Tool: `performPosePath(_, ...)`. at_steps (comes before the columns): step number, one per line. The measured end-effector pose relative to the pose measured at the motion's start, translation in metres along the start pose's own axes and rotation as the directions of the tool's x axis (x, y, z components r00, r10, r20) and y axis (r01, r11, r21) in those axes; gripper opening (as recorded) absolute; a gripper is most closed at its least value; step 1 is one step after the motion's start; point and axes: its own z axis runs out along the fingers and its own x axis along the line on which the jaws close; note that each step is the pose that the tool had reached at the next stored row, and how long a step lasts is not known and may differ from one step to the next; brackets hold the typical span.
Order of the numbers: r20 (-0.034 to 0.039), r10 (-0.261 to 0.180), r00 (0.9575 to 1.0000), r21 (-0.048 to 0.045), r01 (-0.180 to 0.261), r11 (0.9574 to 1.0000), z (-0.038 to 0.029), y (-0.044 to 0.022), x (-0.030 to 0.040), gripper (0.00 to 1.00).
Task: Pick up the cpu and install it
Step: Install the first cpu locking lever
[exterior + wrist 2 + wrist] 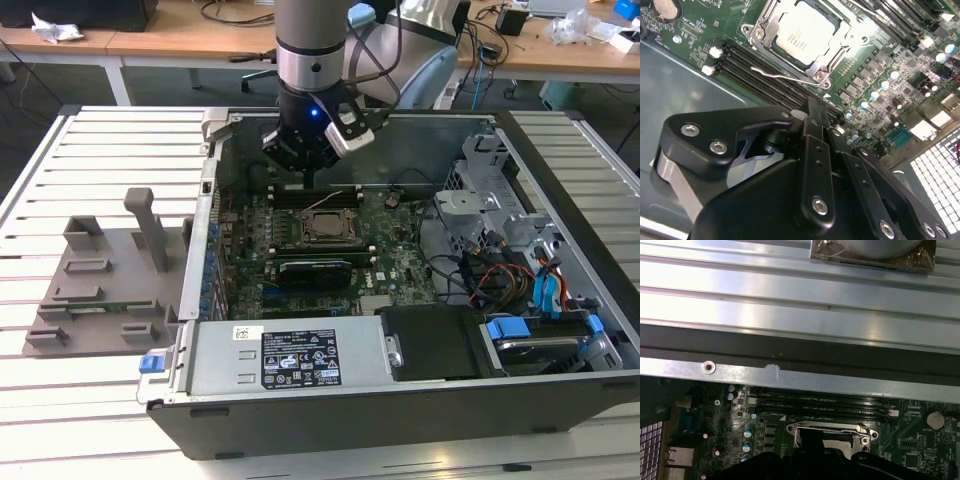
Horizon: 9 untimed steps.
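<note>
Cpu lies flat, metal top up, in socket; tool fingers together, empty.

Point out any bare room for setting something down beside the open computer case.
Bare slatted table lies behind the grey tray and along the case's far side. Inside, the motherboard around the cpu is crowded.

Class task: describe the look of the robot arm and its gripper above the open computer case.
The arm is a thick silver-grey cylinder with a black wrist section carrying a small blue light. A white camera block is mounted beside it. The gripper is matte black, built from angular linked plates joined by silver screws.
</note>
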Motion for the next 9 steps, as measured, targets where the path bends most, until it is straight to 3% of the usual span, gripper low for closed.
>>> performPosePath(9, -0.0003, 0.000, 1.0000, 0.0000, 0.000, 1.0000, 0.0177, -0.0013, -0.0008, 0.11)
